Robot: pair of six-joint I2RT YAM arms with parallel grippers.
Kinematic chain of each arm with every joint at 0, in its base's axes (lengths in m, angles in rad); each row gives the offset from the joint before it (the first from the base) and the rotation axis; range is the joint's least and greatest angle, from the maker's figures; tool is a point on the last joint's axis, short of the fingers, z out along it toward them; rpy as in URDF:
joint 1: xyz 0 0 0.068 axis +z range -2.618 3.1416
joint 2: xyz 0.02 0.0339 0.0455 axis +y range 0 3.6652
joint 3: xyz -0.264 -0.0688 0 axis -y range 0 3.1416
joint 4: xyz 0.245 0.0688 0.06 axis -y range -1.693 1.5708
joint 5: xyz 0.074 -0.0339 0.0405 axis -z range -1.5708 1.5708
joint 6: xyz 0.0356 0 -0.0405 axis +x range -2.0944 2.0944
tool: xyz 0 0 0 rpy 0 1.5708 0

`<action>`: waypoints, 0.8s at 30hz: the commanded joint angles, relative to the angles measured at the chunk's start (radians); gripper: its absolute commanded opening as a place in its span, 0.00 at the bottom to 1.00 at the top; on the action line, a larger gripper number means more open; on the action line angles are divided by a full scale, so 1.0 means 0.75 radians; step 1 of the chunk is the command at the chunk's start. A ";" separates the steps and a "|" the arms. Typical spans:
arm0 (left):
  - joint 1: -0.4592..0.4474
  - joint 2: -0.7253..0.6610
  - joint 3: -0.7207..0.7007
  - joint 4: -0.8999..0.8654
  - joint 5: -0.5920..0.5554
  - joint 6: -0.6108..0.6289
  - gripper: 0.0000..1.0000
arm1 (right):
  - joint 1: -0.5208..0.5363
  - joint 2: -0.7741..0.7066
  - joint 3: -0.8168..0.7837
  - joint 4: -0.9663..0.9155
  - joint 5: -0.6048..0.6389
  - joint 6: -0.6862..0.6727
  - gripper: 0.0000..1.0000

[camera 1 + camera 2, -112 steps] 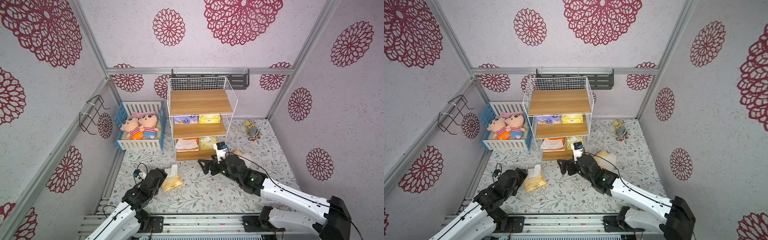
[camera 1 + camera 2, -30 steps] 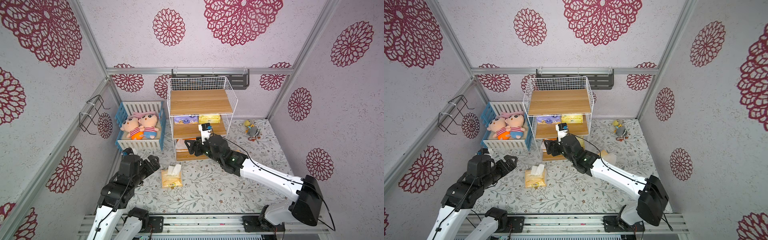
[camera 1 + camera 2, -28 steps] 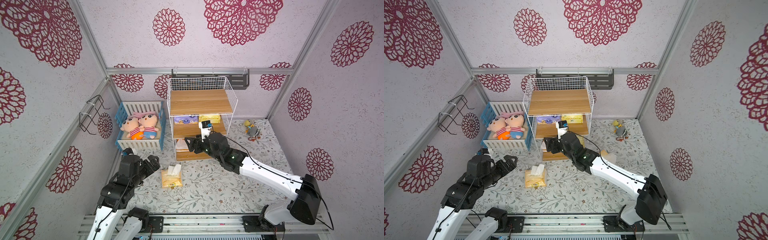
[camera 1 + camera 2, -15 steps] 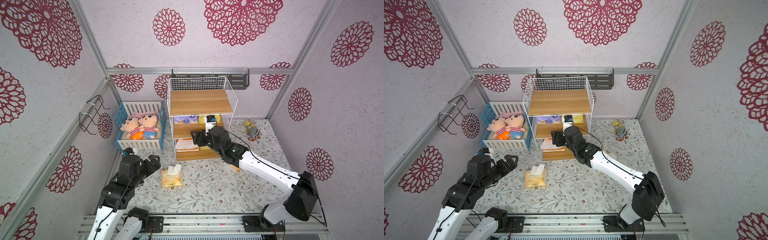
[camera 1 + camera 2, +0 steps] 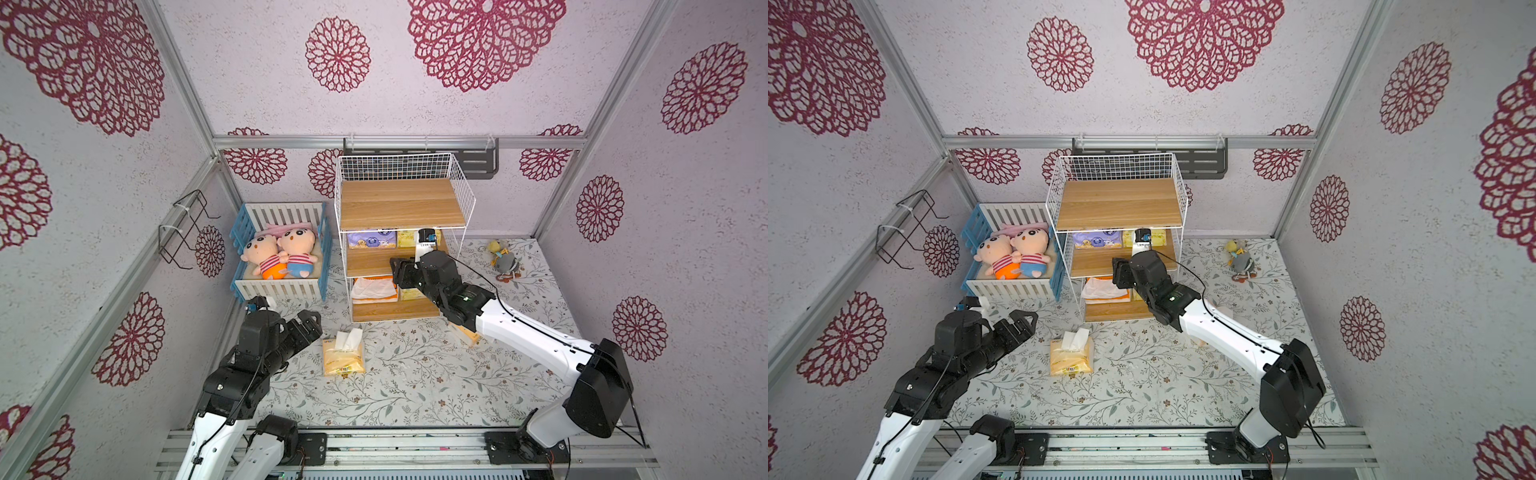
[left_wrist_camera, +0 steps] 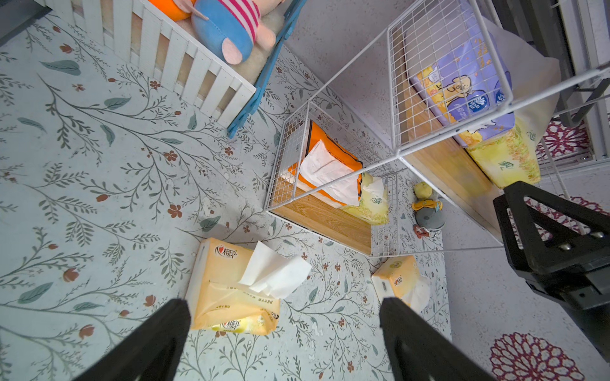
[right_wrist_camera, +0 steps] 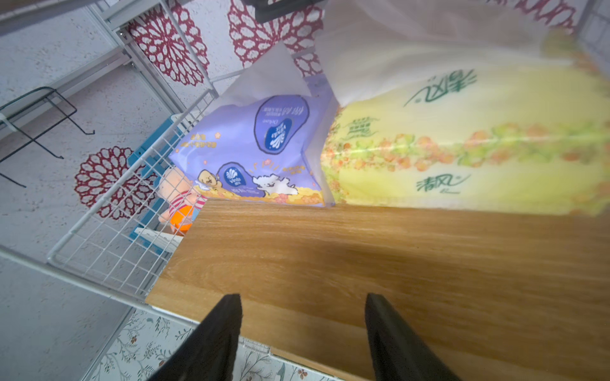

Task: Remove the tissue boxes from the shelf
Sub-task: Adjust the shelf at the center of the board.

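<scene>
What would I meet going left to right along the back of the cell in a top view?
Wire wall rack → crib → shelf → grey toy.

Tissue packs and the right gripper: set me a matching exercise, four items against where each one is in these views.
Items
1. purple pack
2. bright orange pack
3. pale yellow pack
4. right gripper

Places
a. on the floor in front of the shelf
b. at the back of the shelf's middle board
c. on the shelf's bottom board
d. over the middle board's front edge, jaws apart, nothing between them

Pairs: 1-b, 2-c, 3-a, 4-d
</scene>
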 commanded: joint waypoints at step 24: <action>-0.008 -0.014 -0.061 0.049 0.017 -0.004 0.97 | -0.001 0.081 -0.175 0.648 0.330 -0.023 0.59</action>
